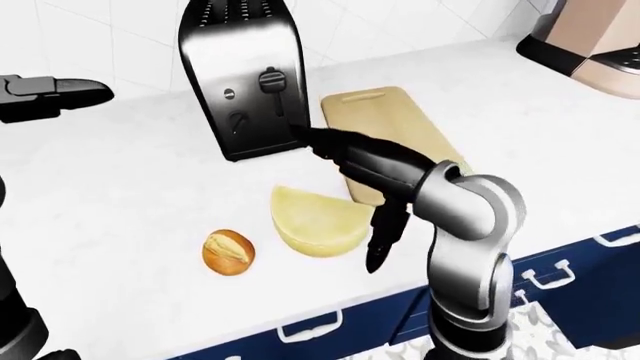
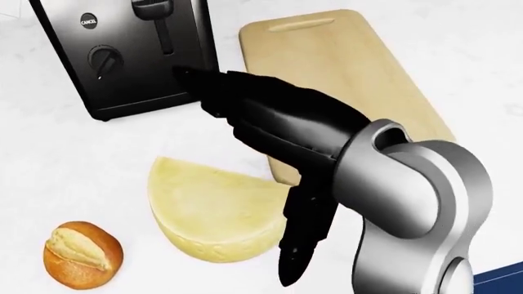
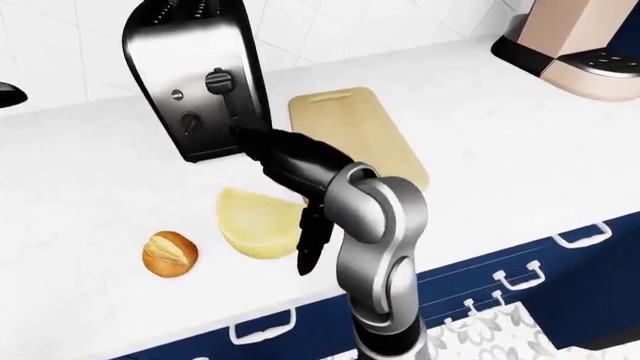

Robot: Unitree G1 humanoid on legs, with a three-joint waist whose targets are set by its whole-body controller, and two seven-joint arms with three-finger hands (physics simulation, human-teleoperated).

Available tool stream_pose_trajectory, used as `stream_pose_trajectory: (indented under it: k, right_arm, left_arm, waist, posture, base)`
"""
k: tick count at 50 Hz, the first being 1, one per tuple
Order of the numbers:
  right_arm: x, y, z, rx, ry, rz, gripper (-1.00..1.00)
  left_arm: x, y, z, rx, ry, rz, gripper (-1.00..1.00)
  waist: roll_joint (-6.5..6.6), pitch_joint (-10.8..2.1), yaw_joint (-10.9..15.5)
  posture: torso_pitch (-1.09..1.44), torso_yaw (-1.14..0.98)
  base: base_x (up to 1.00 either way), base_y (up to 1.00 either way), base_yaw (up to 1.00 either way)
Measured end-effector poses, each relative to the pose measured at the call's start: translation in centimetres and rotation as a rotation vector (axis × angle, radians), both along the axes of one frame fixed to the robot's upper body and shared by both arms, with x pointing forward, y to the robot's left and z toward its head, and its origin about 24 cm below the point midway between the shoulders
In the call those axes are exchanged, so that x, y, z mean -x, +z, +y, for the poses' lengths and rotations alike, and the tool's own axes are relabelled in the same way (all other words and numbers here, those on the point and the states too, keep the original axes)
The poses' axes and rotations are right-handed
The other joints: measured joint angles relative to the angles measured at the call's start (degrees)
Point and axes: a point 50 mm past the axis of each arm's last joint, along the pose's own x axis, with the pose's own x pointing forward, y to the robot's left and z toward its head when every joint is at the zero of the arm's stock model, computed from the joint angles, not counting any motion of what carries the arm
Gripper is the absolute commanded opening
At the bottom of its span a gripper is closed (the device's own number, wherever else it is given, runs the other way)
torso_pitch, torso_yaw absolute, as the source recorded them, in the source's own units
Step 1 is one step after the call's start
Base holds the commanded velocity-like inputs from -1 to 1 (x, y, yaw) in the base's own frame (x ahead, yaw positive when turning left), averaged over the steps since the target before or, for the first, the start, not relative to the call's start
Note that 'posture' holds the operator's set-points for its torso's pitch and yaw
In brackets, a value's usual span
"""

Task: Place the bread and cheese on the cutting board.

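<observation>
Head view nearest; eyes wider, seemingly higher.

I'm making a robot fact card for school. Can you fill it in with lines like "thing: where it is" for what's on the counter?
bread: on the white counter, bottom left in the head view, untouched
cheese: half wheel beside the bread, off the board
cutting board: bare where visible, right of the toaster
right hand: thumb points down by the cheese's right edge; grip unclear
left hand: raised at the left-eye view's left edge, holding nothing visible
task: neither food on the board
</observation>
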Motion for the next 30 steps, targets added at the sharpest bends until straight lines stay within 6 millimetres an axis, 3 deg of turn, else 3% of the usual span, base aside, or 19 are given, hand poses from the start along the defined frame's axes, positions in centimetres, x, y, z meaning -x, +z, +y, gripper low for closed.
stream_pose_trajectory:
  k: [20, 30]
  right_arm:
    - [0.3, -1.3, 1.6, 0.051, -0.044, 0.039, 1.00]
    - [-0.6, -2.4, 1.9, 0.075, -0.055, 0.053, 1.00]
  left_arm:
    - [0.1, 0.0, 0.1, 0.004, 0.002, 0.000, 1.00]
    - [0.1, -0.1, 0.1, 0.004, 0.002, 0.001, 1.00]
  waist:
    - [0.38, -0.03, -0.23]
    - [0.53, -0.17, -0.23]
  posture:
    - [0.00, 0.00]
    - [0.00, 0.00]
  base:
    - [0.00, 0.00, 0.00]
    - [0.00, 0.00, 0.00]
